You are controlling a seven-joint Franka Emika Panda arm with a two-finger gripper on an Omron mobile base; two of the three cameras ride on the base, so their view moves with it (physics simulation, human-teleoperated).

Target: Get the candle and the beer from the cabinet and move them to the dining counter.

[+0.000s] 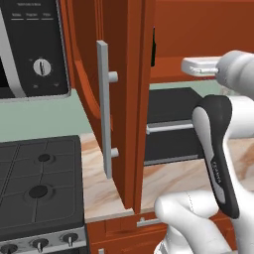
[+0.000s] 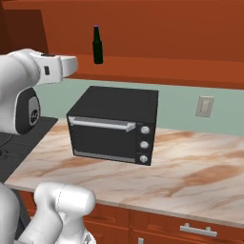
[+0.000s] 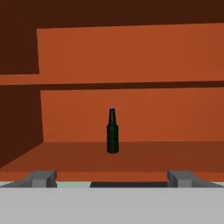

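While the arm reached up: the tool (image 3: 112, 178) faced into the cabinet (image 2: 167, 33), short of its shelf.
Tool: fingers (image 3: 43, 178) stood wide apart, holding nothing.
Beer (image 3: 112, 131): upright on the cabinet's lower shelf, centred ahead between the fingers.
Cabinet door (image 1: 126, 99): swung open.
Table (image 2: 190, 167): carried a black toaster oven (image 2: 114, 125) below the shelf.

The slim dark green glass bottle (image 3: 112, 133) with a purple-blue cap stands at the frame's centre in the reddish-brown wooden cabinet (image 3: 131, 113). Lower down, a matte black toaster oven (image 2: 114, 125) sits mid-frame on the beige-brown marbled stone countertop (image 2: 190, 171), before a pale green wall (image 2: 181, 102).
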